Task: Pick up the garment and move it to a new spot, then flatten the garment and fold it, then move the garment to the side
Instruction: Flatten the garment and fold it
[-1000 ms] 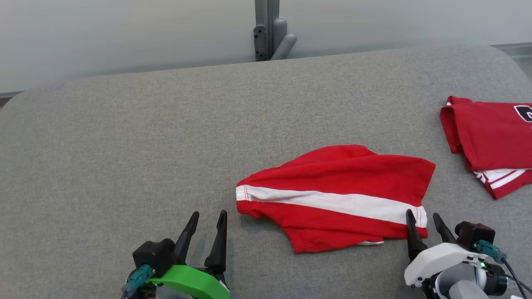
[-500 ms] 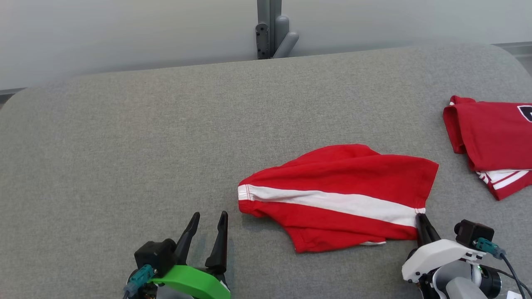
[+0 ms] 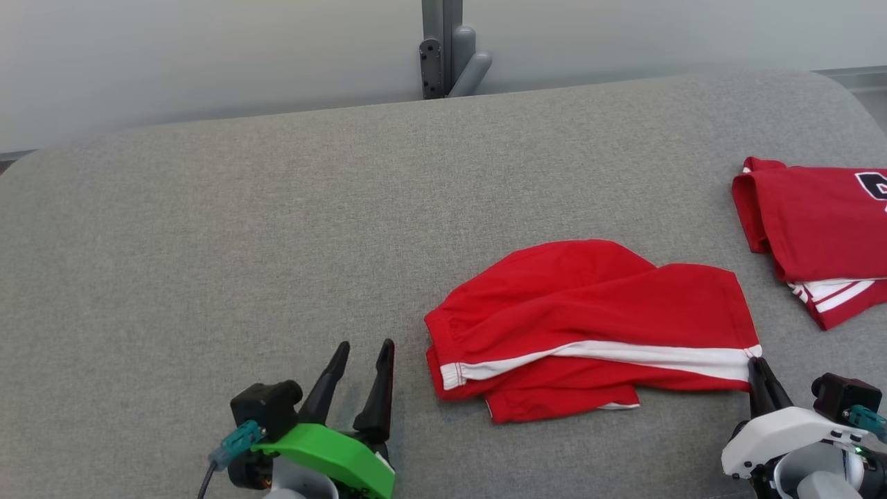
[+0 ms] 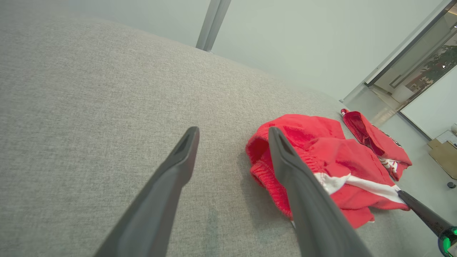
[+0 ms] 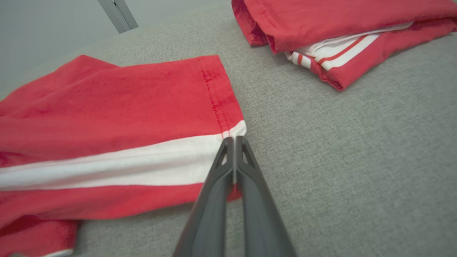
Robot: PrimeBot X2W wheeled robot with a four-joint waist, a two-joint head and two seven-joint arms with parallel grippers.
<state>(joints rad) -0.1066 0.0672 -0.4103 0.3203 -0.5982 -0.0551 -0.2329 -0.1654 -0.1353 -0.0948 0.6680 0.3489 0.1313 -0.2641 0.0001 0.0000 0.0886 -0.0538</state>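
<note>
On a broad grey fabric-covered table [image 3: 277, 242], we find a pair of red shorts [image 3: 589, 305] lying rumpled right of centre and toward the robot's edge. Their long axis runs left to right across the head view, with the gathered, waistband-like end at the left and the stitched leg hem at the right. Well apart from them, at the table's far right, a folded red garment [image 3: 818, 229] with white and red trim sits in a neat stack of its own, touching nothing else. Along the shorts, a white side stripe [image 3: 624, 353] follows that same left-to-right line and ends at the hem corner. That corner is where we see the right gripper [image 3: 755, 362], its two dark fingers pressed together and pinching the cloth right at the stripe's end, so the rest of the shorts stretches away to its left. The left gripper [image 3: 366, 344] hovers with its fingers spread wide and nothing between them, just beside the waistband end but clear of the fabric, and it is the nearer arm to that end. We judge the right arm to be tugging the shorts straight on the table from a one-corner hold. Pulled that way, the shorts are likely to trail and bunch unless the free arm takes the opposite end.
</note>
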